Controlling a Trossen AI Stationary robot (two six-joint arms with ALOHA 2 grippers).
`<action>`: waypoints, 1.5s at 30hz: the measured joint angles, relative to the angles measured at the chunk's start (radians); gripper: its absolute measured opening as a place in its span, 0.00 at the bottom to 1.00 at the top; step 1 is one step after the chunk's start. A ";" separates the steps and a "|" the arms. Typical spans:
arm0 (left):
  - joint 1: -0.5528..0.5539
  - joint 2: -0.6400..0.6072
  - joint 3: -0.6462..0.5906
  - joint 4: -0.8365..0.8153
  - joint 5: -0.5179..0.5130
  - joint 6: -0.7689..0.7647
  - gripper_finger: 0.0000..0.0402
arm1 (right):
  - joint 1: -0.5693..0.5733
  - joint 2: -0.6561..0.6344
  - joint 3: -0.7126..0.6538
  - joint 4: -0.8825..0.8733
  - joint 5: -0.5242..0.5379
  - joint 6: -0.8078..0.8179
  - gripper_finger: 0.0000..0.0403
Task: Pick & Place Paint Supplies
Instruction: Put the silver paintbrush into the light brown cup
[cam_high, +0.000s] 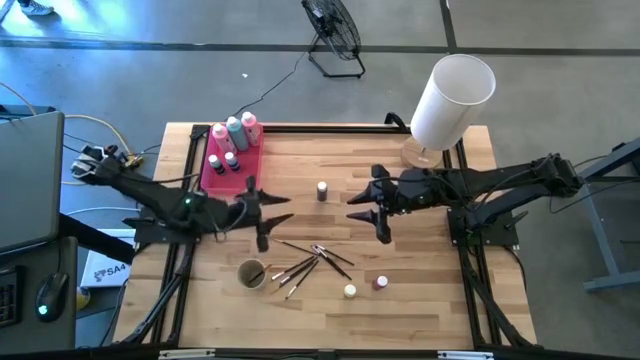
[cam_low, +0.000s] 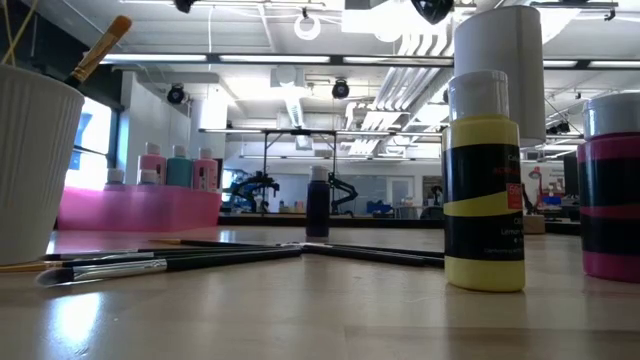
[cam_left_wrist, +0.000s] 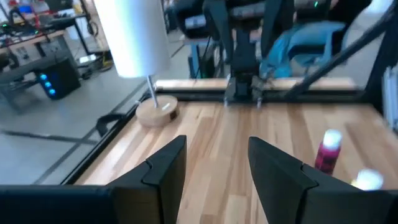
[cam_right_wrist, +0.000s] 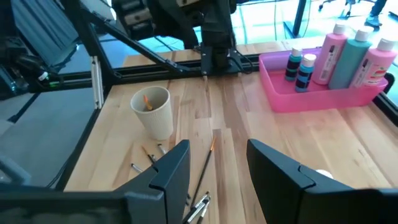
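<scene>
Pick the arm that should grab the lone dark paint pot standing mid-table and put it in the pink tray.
Left. Both grippers are open and empty, but the left gripper hangs between the paint pot and the pink tray; the right gripper is farther from the tray.

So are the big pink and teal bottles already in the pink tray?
Yes. All three bottles stand upright inside the pink tray, white caps on, with two small paint pots beside them.

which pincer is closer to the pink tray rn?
Left. The left pincer hovers open just off the pink tray, at the end nearer the paintbrushes. The right pincer, also open, sits past the dark paint pot, mid-table.
</scene>
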 joint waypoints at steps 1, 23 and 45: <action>0.018 -0.002 0.001 0.012 0.024 0.000 0.42 | -0.004 0.000 0.000 0.002 0.000 0.001 0.38; 0.070 -0.036 0.001 -0.047 0.181 -0.003 0.42 | -0.040 0.113 0.000 0.212 -0.006 0.008 0.38; 0.070 -0.038 0.002 -0.181 0.180 0.000 0.42 | -0.031 0.117 0.000 0.153 -0.004 0.008 0.38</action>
